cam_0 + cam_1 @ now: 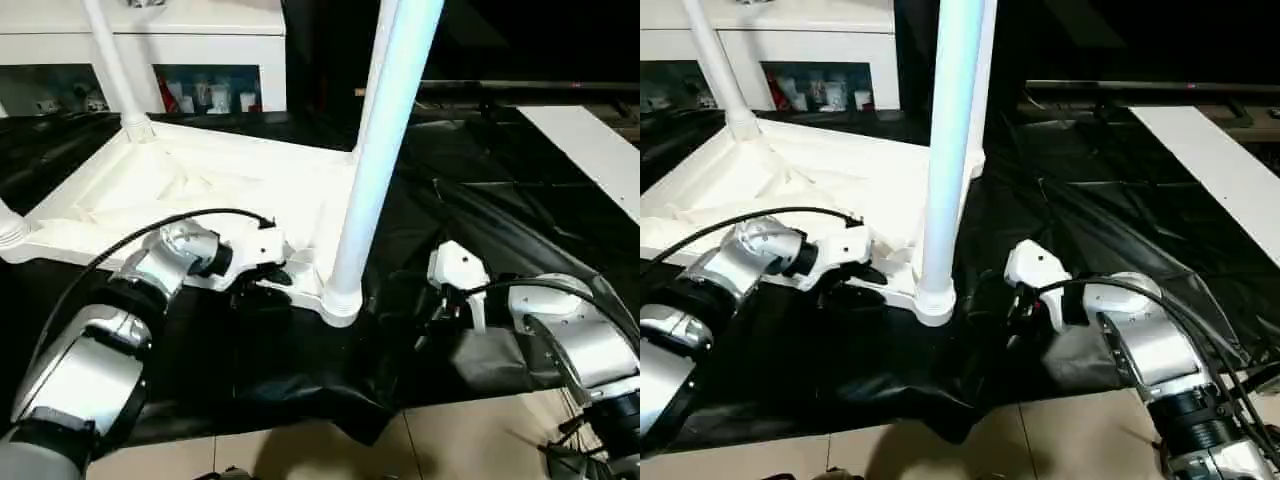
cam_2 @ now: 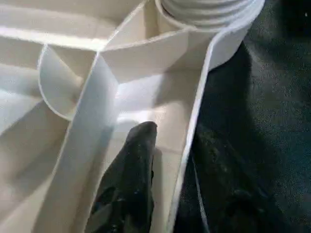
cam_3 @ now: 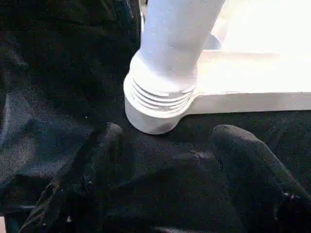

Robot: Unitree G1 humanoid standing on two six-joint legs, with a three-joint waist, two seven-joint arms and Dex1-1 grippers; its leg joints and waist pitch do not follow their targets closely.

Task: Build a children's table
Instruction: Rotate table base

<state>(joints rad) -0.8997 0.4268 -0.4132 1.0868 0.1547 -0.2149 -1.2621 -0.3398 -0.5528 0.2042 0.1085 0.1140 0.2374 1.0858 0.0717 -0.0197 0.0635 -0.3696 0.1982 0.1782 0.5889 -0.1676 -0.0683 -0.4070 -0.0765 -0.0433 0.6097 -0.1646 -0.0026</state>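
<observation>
The white tabletop (image 1: 200, 190) of a children's table lies upside down, ribbed underside up, on a table draped in black sheeting (image 1: 480, 200). At far left, the base of 1 leg (image 1: 8, 228) shows at a corner socket on the picture's edge. A 2nd leg (image 1: 112, 62) stands upright in the far corner socket, in front of a white cabinet (image 1: 140, 45) with glass doors.

The left end effector (image 1: 265, 275) grips the tabletop's near rim just beside the near corner socket (image 1: 338, 300). In the left wrist view, 1 black finger (image 2: 129, 179) lies inside the rim against the ribbed plastic and the other sits outside the wall, so the end effector is clenched on the tabletop edge.

A 3rd leg (image 1: 385, 130) rises upright from that near corner socket, its threaded base (image 3: 163, 94) seated in the socket.

To the right, the right end effector (image 3: 167, 145) hovers low over the black sheeting, just beside the socket and apart from it. Its 2 black fingers (image 3: 104, 145) are spread wide and hold nothing.
</observation>
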